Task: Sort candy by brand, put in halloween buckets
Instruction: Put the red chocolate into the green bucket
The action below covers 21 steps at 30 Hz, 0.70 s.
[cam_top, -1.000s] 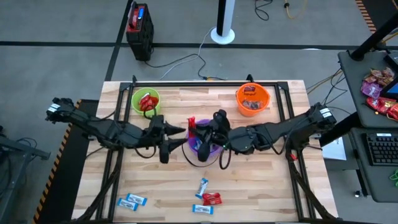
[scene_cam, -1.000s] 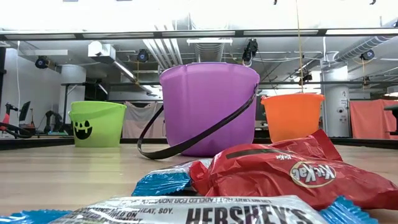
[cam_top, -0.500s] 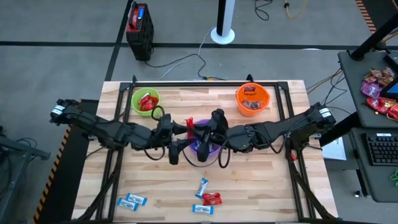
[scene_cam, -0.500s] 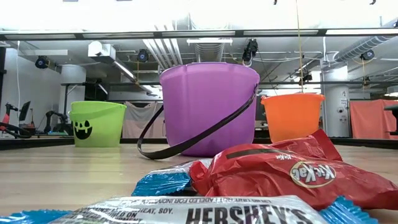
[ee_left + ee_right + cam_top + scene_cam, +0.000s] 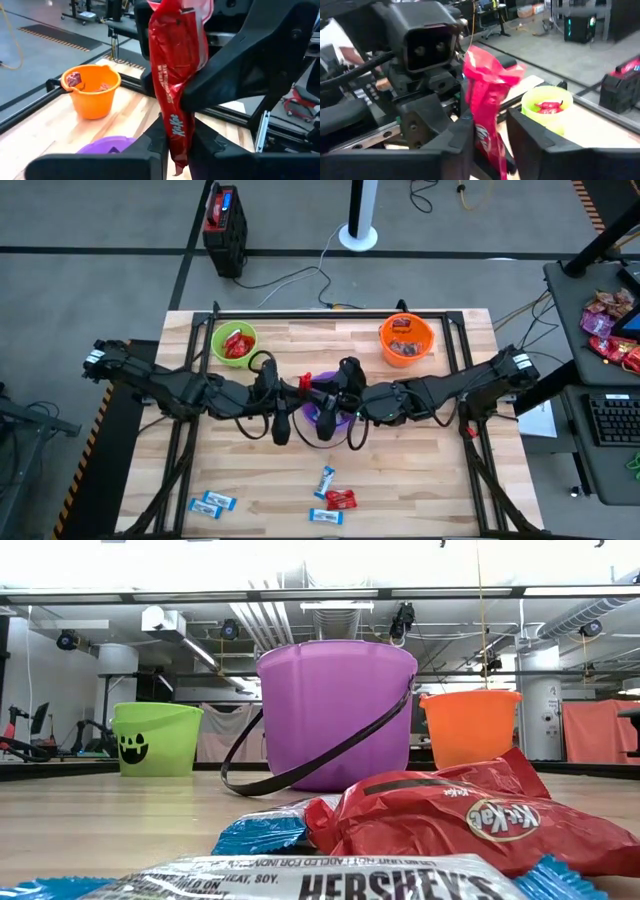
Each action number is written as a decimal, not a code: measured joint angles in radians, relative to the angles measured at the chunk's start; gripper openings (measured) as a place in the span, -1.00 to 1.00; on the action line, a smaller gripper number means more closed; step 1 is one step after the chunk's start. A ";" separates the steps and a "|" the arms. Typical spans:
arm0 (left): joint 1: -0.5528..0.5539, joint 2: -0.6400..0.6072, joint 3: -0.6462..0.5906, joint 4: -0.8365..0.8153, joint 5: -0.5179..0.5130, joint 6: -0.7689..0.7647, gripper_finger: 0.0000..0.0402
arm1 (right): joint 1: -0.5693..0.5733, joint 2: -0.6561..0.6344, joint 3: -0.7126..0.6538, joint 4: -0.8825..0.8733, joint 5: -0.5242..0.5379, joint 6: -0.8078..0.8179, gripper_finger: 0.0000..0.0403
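Red candy (image 5: 172, 85) clamped in the left pincer only, over purple bucket (image 5: 322, 406)

Both arms are dark, with black cables looped along them. Each has a white marking at its outer end.

A red KitKat wrapper (image 5: 175, 85) hangs upright above the purple bucket (image 5: 326, 406), which stands mid-table with its thin black handle down. The lime green bucket (image 5: 233, 342) at the far left holds red pieces, and the orange bucket (image 5: 406, 338) at the far right holds dark brown ones. On the table's near side lie loose candies: a red KitKat (image 5: 341, 499) among light blue and white Hershey's bars (image 5: 213, 503).
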 joint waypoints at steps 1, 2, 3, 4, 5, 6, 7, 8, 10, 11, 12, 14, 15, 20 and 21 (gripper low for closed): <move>0.000 0.000 0.016 -0.025 0.000 -0.001 -0.85 | -0.004 -0.005 0.000 -0.012 -0.002 0.018 -0.44; 0.001 0.000 0.033 -0.057 -0.002 -0.001 -0.86 | -0.009 -0.012 0.000 -0.024 -0.004 0.038 -0.38; 0.003 0.000 0.052 -0.094 -0.006 -0.002 -0.88 | -0.014 -0.019 0.000 -0.038 -0.006 0.054 -0.33; 0.007 0.000 0.072 -0.141 -0.009 -0.011 -0.91 | -0.020 -0.028 0.000 -0.057 -0.008 0.067 -0.28; 0.013 0.000 0.091 -0.195 -0.012 -0.027 -0.93 | -0.023 -0.036 0.000 -0.078 -0.008 0.078 -0.23; 0.021 0.000 0.110 -0.259 -0.013 -0.045 -0.94 | -0.027 -0.044 0.000 -0.099 -0.005 0.086 -0.19; 0.031 0.000 0.129 -0.323 -0.014 -0.067 -0.94 | -0.030 -0.056 0.000 -0.120 0.000 0.093 -0.15; 0.041 0.000 0.148 -0.394 -0.020 -0.089 -0.94 | -0.031 -0.067 0.000 -0.144 0.006 0.106 -0.11; 0.066 0.000 0.185 -0.556 -0.031 -0.144 -0.94 | -0.036 -0.087 0.001 -0.187 0.013 0.134 -0.06; 0.087 0.000 0.205 -0.645 -0.032 -0.172 -0.94 | -0.036 -0.098 0.002 -0.219 0.016 0.153 -0.04; 0.112 0.000 0.221 -0.735 -0.034 -0.198 -0.94 | -0.037 -0.105 0.002 -0.250 0.019 0.174 -0.03; 0.175 -0.001 0.243 -0.913 -0.041 -0.240 -0.94 | -0.037 -0.111 0.002 -0.309 0.017 0.206 -0.02; 0.213 -0.001 0.247 -1.004 -0.040 -0.253 -0.94 | -0.036 -0.112 0.002 -0.338 0.013 0.223 -0.02; 0.478 -0.002 0.213 -1.254 0.075 -0.148 -0.94 | -0.033 -0.109 0.002 -0.409 0.002 0.289 -0.03; 0.539 -0.002 0.189 -1.251 0.114 -0.097 -0.94 | -0.032 -0.104 0.002 -0.417 0.000 0.295 -0.03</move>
